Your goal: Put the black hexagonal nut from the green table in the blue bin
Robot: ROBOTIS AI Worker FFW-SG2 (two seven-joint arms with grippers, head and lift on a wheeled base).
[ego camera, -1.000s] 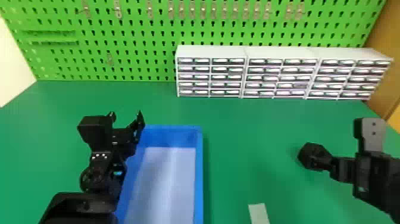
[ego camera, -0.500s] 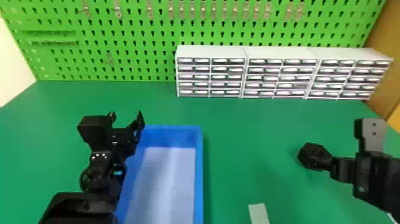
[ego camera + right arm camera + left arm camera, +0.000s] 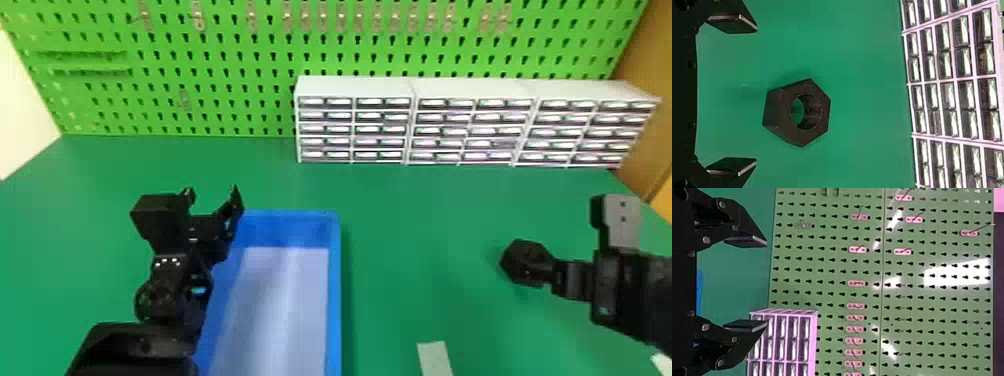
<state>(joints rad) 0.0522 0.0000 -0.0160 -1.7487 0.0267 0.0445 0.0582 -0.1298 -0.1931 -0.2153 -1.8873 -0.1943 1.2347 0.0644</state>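
The black hexagonal nut (image 3: 525, 263) lies on the right part of the green table, its left side uncovered and its right side overlapped by my right gripper (image 3: 560, 277). In the right wrist view the nut (image 3: 777, 117) sits just beyond the fingertips of my right gripper (image 3: 756, 95), which is open, with green table between the fingers. My left gripper (image 3: 215, 197) is parked over the back left corner of the blue bin (image 3: 334, 280). Seen from its own wrist, the left gripper (image 3: 766, 284) is open and holds nothing.
White drawer cabinets (image 3: 470, 92) stand along the back of the green table (image 3: 420, 210), before a green pegboard (image 3: 240, 100) with hooks. A pale flat piece (image 3: 435, 359) lies at the near edge, between the bin and the right arm.
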